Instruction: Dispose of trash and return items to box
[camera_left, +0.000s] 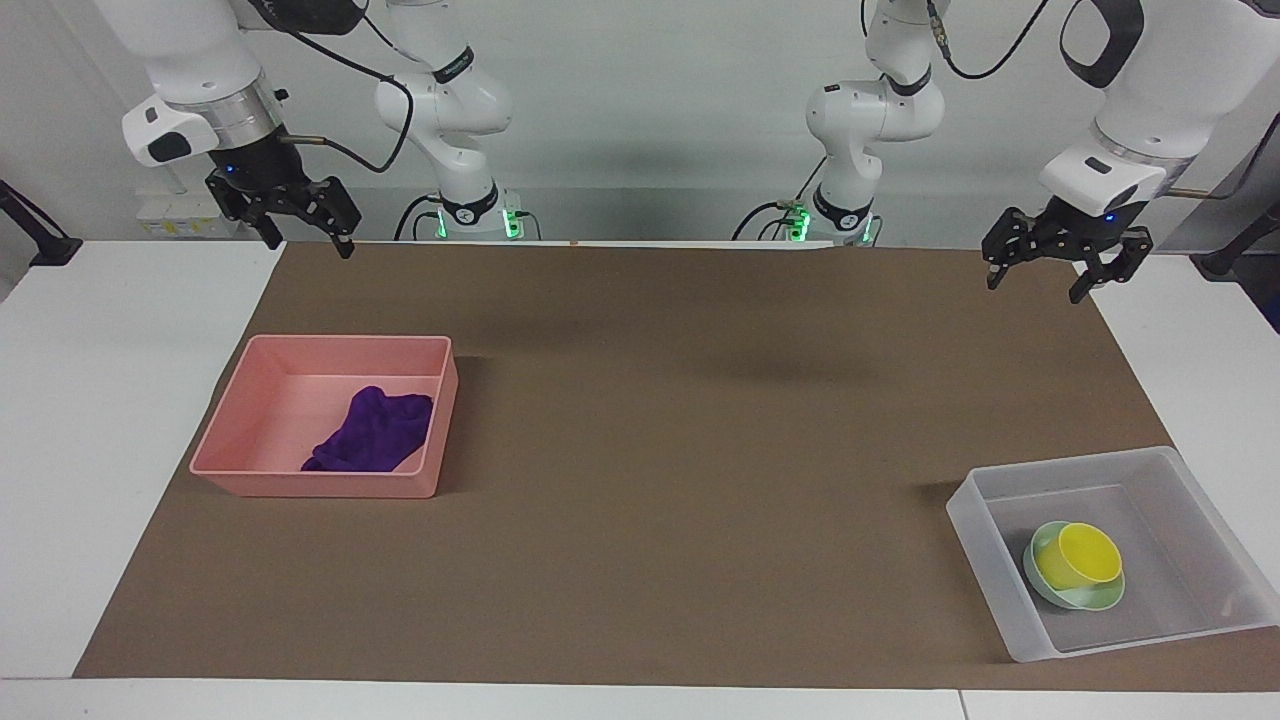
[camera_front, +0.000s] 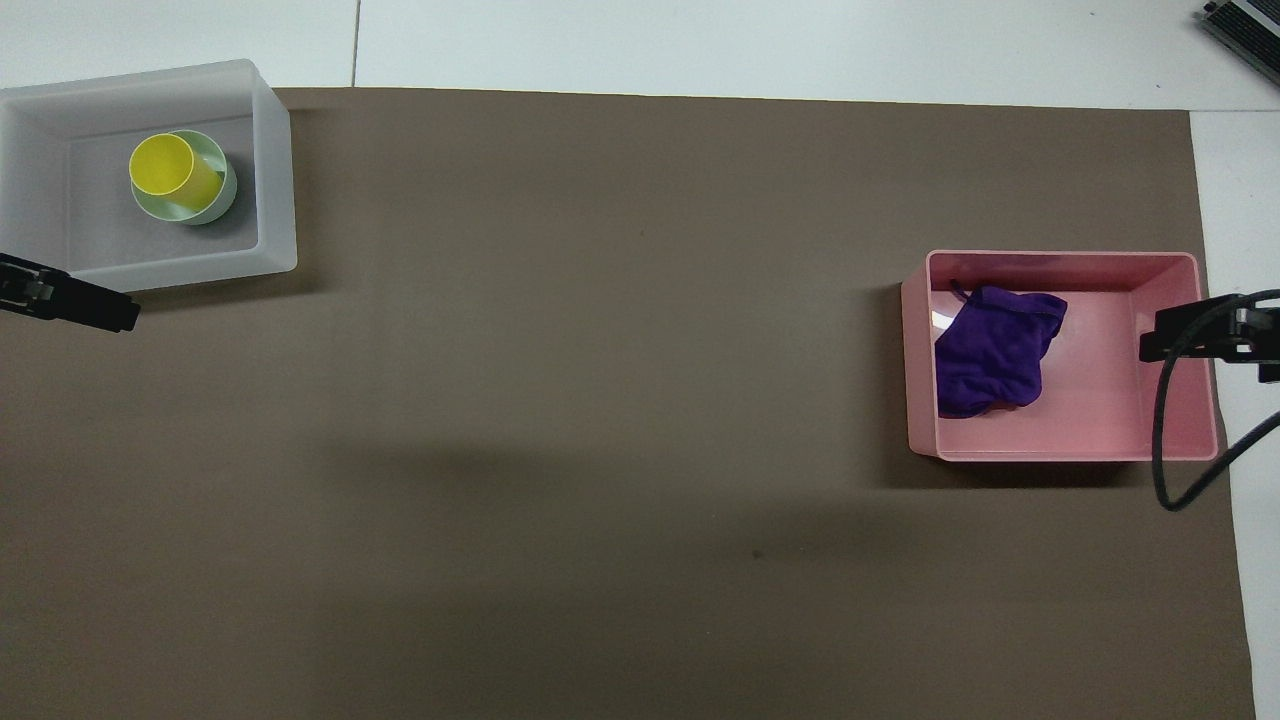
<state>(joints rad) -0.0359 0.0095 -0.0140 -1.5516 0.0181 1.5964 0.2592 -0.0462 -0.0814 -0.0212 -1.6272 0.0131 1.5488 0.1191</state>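
Right arm: hangs still from high at its own end of the table, wrist pointing steeply down. The right gripper (camera_left: 302, 232) hangs in the air over the brown mat's (camera_left: 680, 420) robot-side corner, fingers spread wide, nothing between them. In the overhead view only one dark finger (camera_front: 1195, 335) and a looped cable show, overlapping the pink tray's rim.

Below this gripper and farther from the robots sits the pink tray (camera_left: 250, 415). The purple rag (camera_left: 375, 432) lies crumpled on its floor, toward the wall facing the table's middle. Gripper and rag are well apart; no contact.

Left arm: elbow raised, forearm angled down and inward, wrist slightly tilted. The left gripper (camera_left: 1062, 262) hovers over the mat's edge at the left arm's end, fingers spread wide and holding nothing. In the overhead view only its dark tip (camera_front: 75, 300) enters from the side, overlapping the box's wall.

Farther from the robots than this gripper stands the translucent box (camera_left: 985, 545). Inside, the mint-green bowl (camera_left: 1085, 598) rests on the floor with the yellow cup (camera_left: 1080, 555) sitting tilted in it. Gripper and box contents are well apart.
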